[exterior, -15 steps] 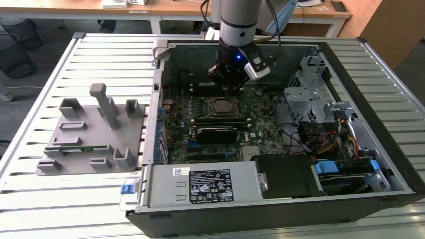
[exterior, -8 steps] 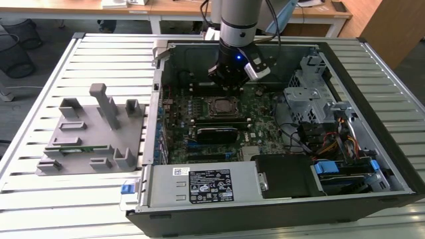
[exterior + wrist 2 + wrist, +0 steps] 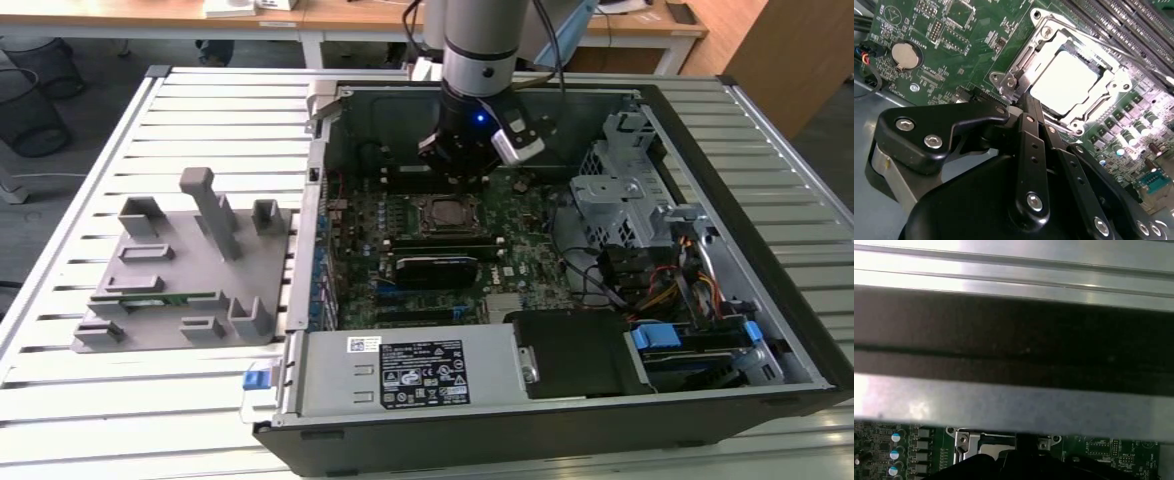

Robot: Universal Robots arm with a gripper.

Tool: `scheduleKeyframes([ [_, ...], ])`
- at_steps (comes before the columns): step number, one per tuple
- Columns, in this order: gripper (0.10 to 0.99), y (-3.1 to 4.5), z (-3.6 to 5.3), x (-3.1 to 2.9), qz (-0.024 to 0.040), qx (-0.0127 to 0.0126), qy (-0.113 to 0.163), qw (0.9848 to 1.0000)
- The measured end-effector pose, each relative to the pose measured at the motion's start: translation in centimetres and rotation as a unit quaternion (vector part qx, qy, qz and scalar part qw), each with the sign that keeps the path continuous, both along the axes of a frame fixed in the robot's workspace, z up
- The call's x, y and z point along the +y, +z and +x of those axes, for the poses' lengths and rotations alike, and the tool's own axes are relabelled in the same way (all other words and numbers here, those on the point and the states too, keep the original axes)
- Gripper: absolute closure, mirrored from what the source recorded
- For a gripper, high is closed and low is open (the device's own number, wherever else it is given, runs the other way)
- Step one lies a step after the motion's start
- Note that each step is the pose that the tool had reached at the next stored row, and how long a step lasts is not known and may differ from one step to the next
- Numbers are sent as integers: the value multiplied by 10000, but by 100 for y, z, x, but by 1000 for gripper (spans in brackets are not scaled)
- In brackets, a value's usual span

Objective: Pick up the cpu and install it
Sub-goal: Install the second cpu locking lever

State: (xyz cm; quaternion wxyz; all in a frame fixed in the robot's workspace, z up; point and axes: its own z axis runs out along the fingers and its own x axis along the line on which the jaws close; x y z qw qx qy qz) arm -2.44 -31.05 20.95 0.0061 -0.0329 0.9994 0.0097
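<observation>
The cpu (image 3: 1068, 80), a bright silver square, lies flat inside the metal socket frame (image 3: 1054, 45) on the green motherboard (image 3: 521, 225). In the exterior view the socket (image 3: 447, 212) sits mid-board in the open computer case. My gripper (image 3: 461, 182) hangs just behind and above it. In the second wrist view the two thin black fingers meet at the gripper tip (image 3: 1025, 101), right at the socket's edge and beside the cpu. The fingers are shut with nothing visible between them. The first wrist view shows the socket frame (image 3: 979, 442) under the case wall.
The case walls (image 3: 320, 200) box in the board. A drive cage (image 3: 627, 200) and cables stand at the exterior view's right, and a power supply (image 3: 400, 370) lies in front. A grey fixture (image 3: 174, 290) with a green memory stick (image 3: 150, 298) sits outside on the slatted table.
</observation>
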Motion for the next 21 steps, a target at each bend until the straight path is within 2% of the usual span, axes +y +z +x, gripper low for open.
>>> scheduleKeyframes([
  [6, 980, -2, 1, -73, -1, 0, 0, 10000],
  [9, 980, 8, 0, -79, -1, 0, -1, 10000],
  [10, 980, 36, 0, -79, 0, 0, -1, 10000],
  [18, 980, 398, 0, -79, 0, 0, 0, 10000],
  [19, 980, 426, 0, -80, -1, 0, 0, 10000],
  [21, 980, 432, 1, -88, -1, 0, 1, 10000],
])
